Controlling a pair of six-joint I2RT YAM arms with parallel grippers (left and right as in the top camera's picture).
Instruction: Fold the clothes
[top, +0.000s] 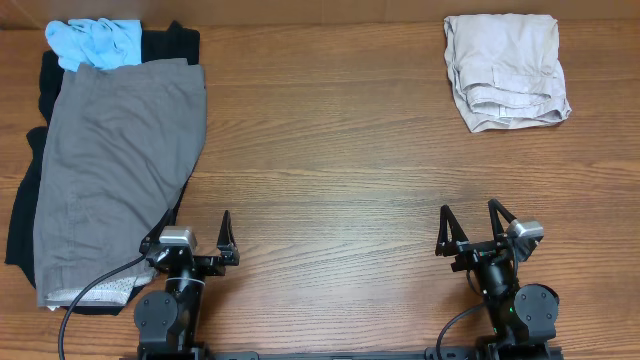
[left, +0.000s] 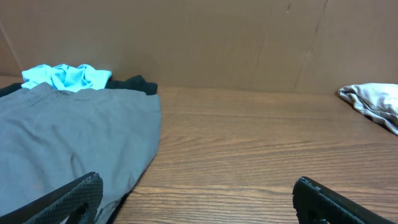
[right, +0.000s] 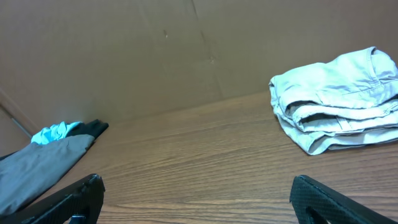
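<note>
Both claws sit spread wide and empty, raised over the near edge of the bench (top: 330, 150): the left claw (top: 195, 238) and the right claw (top: 470, 225) grasp nothing.

The trousers (top: 505, 70) lie far ahead of the right claw and slightly to its outer side, already in a compact folded bundle. A grey piece (top: 115, 160) lies flat, running from beside the left claw's outer finger to far ahead of it. A black piece (top: 25, 220) lies under it, and a blue piece (top: 95, 42) is bunched at the far end.

We judge the grey piece to be next. To do this well, we would have the left claw pinch only the grey layer at its inner edge and keep clear of the black cloth beneath. It could then draw the piece onto bare wood between the claws, so that the right claw can take a matching corner.

The overhead view alone shows the grey piece's full outline and the black cloth poking out along its outer side. In the left wrist view, the left claw (left: 198, 183) has its outer finger over the grey cloth. In the right wrist view, the right claw (right: 198, 183) frames bare wood, and the trousers (right: 339, 102) show their stacked layers from the side.
</note>
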